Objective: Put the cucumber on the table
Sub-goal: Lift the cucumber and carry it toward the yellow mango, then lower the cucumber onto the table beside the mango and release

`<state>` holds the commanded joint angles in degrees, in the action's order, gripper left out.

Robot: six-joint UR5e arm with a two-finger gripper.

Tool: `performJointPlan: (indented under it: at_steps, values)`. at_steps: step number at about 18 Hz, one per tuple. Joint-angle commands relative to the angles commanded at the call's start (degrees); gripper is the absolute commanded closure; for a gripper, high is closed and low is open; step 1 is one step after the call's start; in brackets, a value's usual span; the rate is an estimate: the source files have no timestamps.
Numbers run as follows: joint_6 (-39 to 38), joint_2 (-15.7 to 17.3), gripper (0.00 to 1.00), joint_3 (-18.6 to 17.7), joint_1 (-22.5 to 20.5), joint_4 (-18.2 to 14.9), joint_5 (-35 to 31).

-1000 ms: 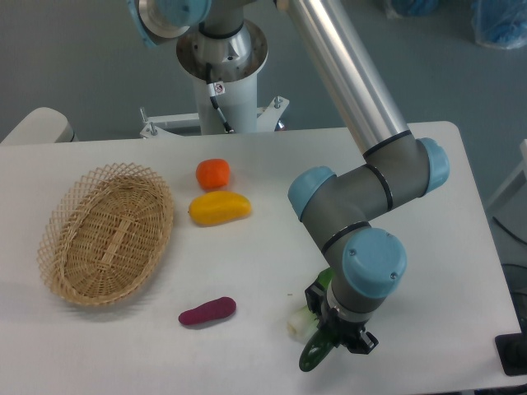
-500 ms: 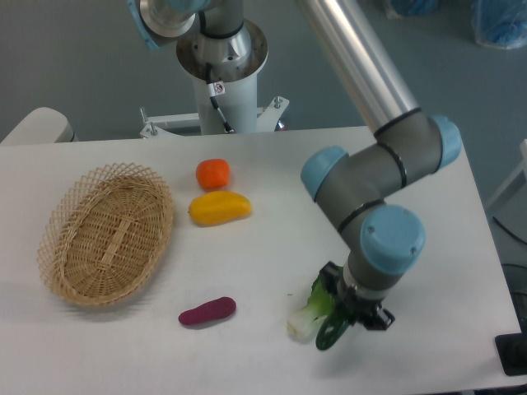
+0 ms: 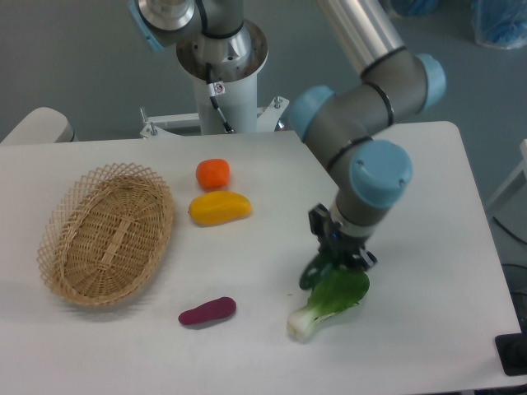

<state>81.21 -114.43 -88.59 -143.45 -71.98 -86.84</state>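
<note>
My gripper (image 3: pixel 336 257) hangs over the white table (image 3: pixel 428 214), right of centre, well above the leafy end of the bok choy (image 3: pixel 328 301). It is shut on the cucumber (image 3: pixel 314 271), a dark green glossy piece whose lower end sticks out below and left of the fingers. Most of the cucumber is hidden by the gripper and wrist. The cucumber's tip is over the bok choy's leaves; I cannot tell whether it touches them or the table.
An oval wicker basket (image 3: pixel 105 232) lies at the left. An orange fruit (image 3: pixel 213 173) and a yellow-orange fruit (image 3: pixel 219 207) lie near the middle back. A purple sweet potato (image 3: pixel 207 311) lies in front. The robot base (image 3: pixel 222 66) stands behind the table.
The gripper has moved with the cucumber from the table's front edge back and up, now over the bok choy's leaves. The bok choy, earlier partly covered, now shows for the most part.
</note>
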Motion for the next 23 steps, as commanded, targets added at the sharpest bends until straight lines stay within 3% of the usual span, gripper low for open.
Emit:
performJointPlan:
  at_steps: [2, 5, 7, 13, 23]
  values:
    - [-0.1, -0.2, 0.76, -1.7, 1.9, 1.8, 0.0]
    - [-0.2, -0.4, 0.76, -6.4, 5.1, 9.8, -0.4]
    - [-1.8, -0.4, 0.76, -8.4, 6.1, 12.0, -0.4]
    - [-3.3, 0.7, 0.75, -11.4, 8.1, 12.7, -0.4]
    - [-4.0, 0.5, 0.59, -12.7, 12.0, 12.7, -0.9]
